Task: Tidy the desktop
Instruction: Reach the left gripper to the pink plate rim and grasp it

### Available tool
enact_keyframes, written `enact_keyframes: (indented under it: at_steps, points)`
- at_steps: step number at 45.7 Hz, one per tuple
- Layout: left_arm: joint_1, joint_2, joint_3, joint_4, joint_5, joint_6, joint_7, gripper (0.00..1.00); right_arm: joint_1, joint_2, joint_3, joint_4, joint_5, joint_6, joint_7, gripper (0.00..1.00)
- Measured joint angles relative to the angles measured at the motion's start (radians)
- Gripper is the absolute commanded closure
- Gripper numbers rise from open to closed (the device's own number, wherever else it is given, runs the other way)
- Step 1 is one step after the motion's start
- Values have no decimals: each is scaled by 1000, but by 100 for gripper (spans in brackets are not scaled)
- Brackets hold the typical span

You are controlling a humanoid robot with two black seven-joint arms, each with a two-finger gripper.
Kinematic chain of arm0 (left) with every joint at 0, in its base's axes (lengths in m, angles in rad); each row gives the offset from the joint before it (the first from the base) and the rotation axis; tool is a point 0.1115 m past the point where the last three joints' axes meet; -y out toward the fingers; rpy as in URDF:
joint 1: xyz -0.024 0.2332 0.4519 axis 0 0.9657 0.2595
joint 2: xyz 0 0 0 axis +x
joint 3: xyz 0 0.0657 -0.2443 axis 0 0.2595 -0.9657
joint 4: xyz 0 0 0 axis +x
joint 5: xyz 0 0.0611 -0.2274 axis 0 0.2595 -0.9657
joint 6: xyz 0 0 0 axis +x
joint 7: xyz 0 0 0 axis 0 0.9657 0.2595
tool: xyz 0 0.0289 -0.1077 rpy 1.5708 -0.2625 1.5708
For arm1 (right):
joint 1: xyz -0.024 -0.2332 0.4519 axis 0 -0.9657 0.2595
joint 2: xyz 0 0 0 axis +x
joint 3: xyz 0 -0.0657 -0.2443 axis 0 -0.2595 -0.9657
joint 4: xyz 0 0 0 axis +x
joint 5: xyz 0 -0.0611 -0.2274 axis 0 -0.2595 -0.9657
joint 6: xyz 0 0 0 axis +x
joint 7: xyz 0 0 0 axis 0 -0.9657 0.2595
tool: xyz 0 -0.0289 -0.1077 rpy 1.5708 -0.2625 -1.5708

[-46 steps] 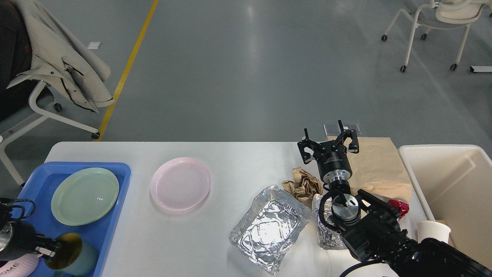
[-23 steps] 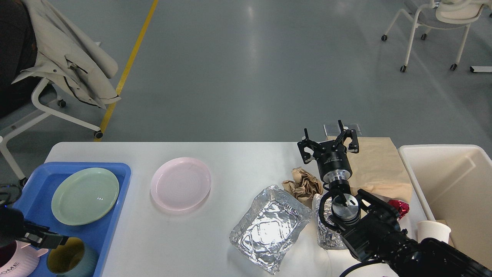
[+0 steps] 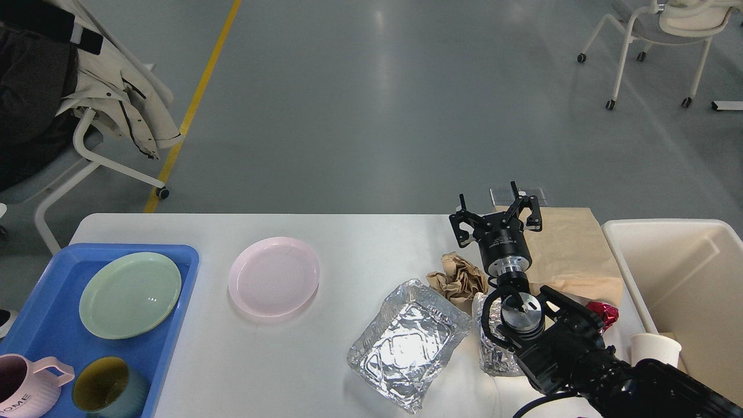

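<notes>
The desktop fills the lower part of the head view, a smooth, hard white slab with rounded corners. It is not something to lift; it is cleared piece by piece, and its slick surface will probably let light litter slide rather than stay put under a finger.

On its right half lies the rubbish. A crinkled foil tray sits near the front edge, thin and easily crushed, best pinched at its raised rim. Just beside it is a second wad of foil, partly hidden by the arm. A crumpled brown paper ball rests behind them, soft and light enough to take anywhere. A flat brown paper bag lies toward the far right, and a red shiny wrapper and a white paper cup sit near the cream bin.

Mid-table, a pink plate lies alone: rigid, glossy, best taken at the rim. The blue tray at left holds a green plate, a dark mug and a pink mug.

The right gripper hovers above the paper bag's edge, fingers spread apart and empty. The left gripper is partly in sight at the top left corner.
</notes>
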Motion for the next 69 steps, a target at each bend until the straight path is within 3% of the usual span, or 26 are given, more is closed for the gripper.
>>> enact_keyframes:
  at_steps: [4, 7, 17, 22, 26, 35, 42, 51, 69]
  points:
    - [58, -49, -3, 10, -21, 0, 21, 2, 0, 0, 0, 0, 0, 0, 0, 0]
    - [169, -85, -10, 10, -35, 10, 56, 2, 0, 0, 0, 0, 0, 0, 0, 0]
    - [614, -249, -31, 6, -115, 395, 307, 2, 0, 0, 0, 0, 0, 0, 0, 0]
    - [764, -337, -32, 5, -125, 499, 391, 2, 0, 0, 0, 0, 0, 0, 0, 0]
    - [840, -397, -32, 18, -125, 556, 433, 2, 0, 0, 0, 0, 1, 0, 0, 0]
    - [950, -490, -32, 132, -124, 596, 464, 4, 0, 0, 0, 0, 1, 0, 0, 0]
    - [1014, -535, -32, 253, -125, 621, 480, 15, 0, 0, 0, 0, 1, 0, 0, 0]
    - [1068, -611, -34, 380, -159, 641, 503, 15, 0, 0, 0, 0, 1, 0, 0, 0]
    - [1160, -722, -19, 540, -190, 682, 498, 32, 0, 0, 0, 0, 0, 0, 0, 0]
